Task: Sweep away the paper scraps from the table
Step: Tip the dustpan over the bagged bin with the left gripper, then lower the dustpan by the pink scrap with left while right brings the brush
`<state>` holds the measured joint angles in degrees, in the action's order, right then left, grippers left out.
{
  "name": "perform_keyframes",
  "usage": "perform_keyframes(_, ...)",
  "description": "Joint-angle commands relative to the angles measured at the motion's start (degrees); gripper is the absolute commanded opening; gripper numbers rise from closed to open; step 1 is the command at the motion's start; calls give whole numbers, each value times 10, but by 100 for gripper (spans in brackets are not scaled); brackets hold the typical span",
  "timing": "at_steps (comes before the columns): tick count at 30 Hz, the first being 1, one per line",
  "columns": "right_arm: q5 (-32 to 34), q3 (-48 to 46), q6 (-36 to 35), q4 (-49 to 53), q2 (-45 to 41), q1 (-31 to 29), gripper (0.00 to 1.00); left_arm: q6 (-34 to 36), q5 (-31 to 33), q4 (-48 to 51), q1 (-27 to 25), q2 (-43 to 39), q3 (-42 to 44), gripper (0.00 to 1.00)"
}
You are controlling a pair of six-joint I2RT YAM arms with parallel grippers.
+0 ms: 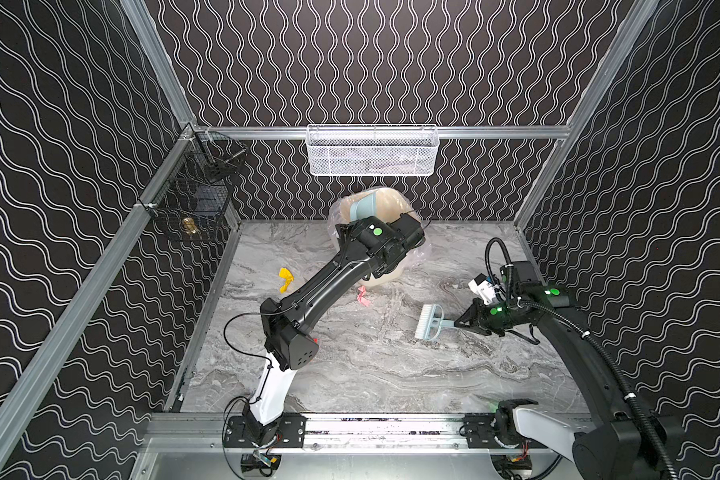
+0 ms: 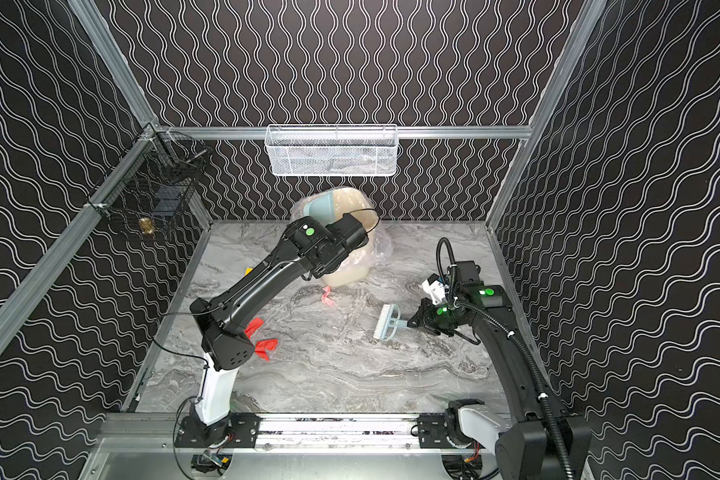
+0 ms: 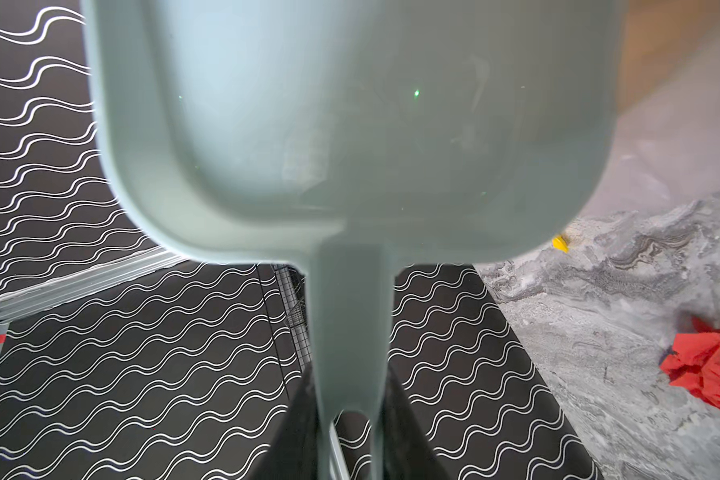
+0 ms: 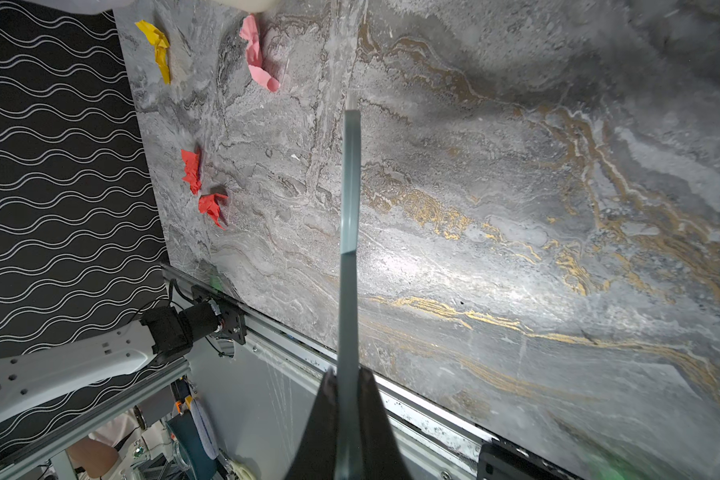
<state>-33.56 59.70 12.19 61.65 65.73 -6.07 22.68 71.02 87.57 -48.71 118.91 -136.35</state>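
My left gripper [image 3: 352, 419] is shut on the handle of the pale blue dustpan [image 3: 350, 124]. The dustpan [image 1: 362, 205] is tipped steeply into the mouth of the bag-lined beige bin [image 1: 395, 199] at the back. My right gripper [image 1: 460, 323] is shut on the handle of the pale blue brush [image 1: 429, 322], whose white bristles point left just over the table [image 1: 391, 374]. Paper scraps lie on the left half: a yellow one [image 1: 285, 279], a pink one [image 1: 363, 298] by the bin's foot, and two red ones [image 2: 254, 327] [image 2: 266, 347] beside the left arm's elbow.
A white mesh basket [image 1: 373, 151] hangs on the back rail above the bin. A black wire basket [image 1: 192, 195] hangs on the left rail. Aluminium rails edge the table, and both arm bases sit on the front rail [image 1: 371, 428].
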Motion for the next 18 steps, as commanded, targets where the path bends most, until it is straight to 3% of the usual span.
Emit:
perform_keyframes(1, -15, -1, 2, -23, 2, -5, 0, -20, -12, -1, 0, -7, -18, 0)
perform_keyframes(9, -34, -17, 72, -126, 14, -73, 0, -126, -112, 8, 16, -58, 3, 0)
perform_keyframes(18, -34, -69, 208, -353, 64, -207, 0, -225, -235, -20, 23, -160, 69, 0)
